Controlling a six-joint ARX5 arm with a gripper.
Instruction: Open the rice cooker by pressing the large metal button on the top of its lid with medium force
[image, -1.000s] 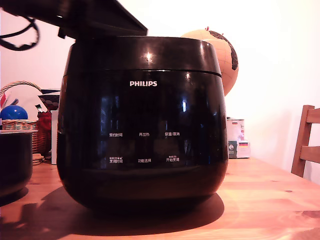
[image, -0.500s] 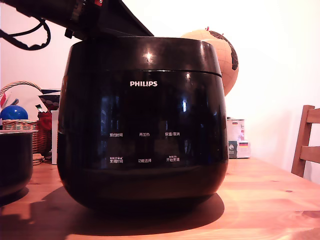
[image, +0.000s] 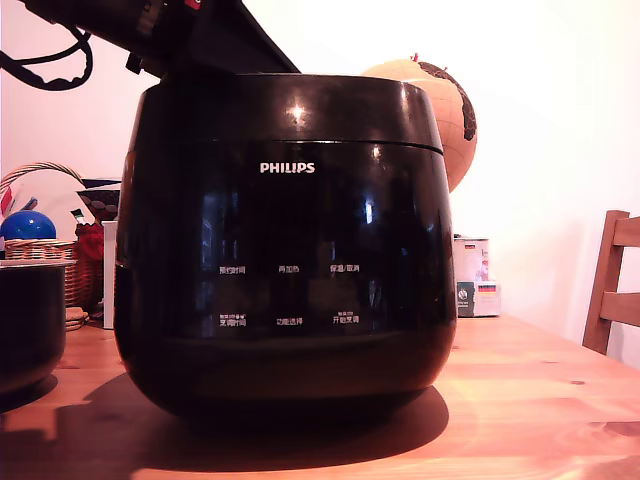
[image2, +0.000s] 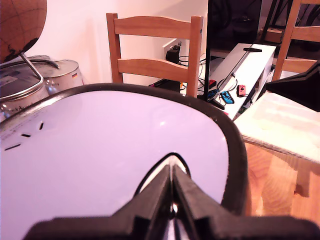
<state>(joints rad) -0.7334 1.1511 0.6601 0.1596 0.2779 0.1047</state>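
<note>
- One worktop (image: 560, 400), wooden, carries everything; the cooker (image: 285, 250) stands at its middle and fills most of the exterior view.
- One cooker, glossy black, logo facing the exterior camera. Its lid (image: 290, 105) sits flush on the body, so it reads as not yet open.
- One arm (image: 190, 35) reaches in over the lid from the exterior view's left, low above the top.
- One gripper (image2: 172, 187): in the wrist view its two black fingers (image2: 155, 195) lie pressed together to a point, holding nothing, with the tip right over the lid's pale, glaring top.
- A small shiny spot shows at the fingertips; I judge it to be the metal button, but glare hides most of it and I cannot tell whether the tip touches it.
- Step in hand, as I judge it: lining the closed tip up on the button, at the start of the press.
- Next move calls for a straight push down, firm but not hard, kept centred so the tip does not skid on the gloss.
- Around it: one globe (image: 445, 100) behind, two chairs in the wrist view, one small black pot (image: 30, 320) at the exterior view's left, one basket (image: 45, 250).
</note>
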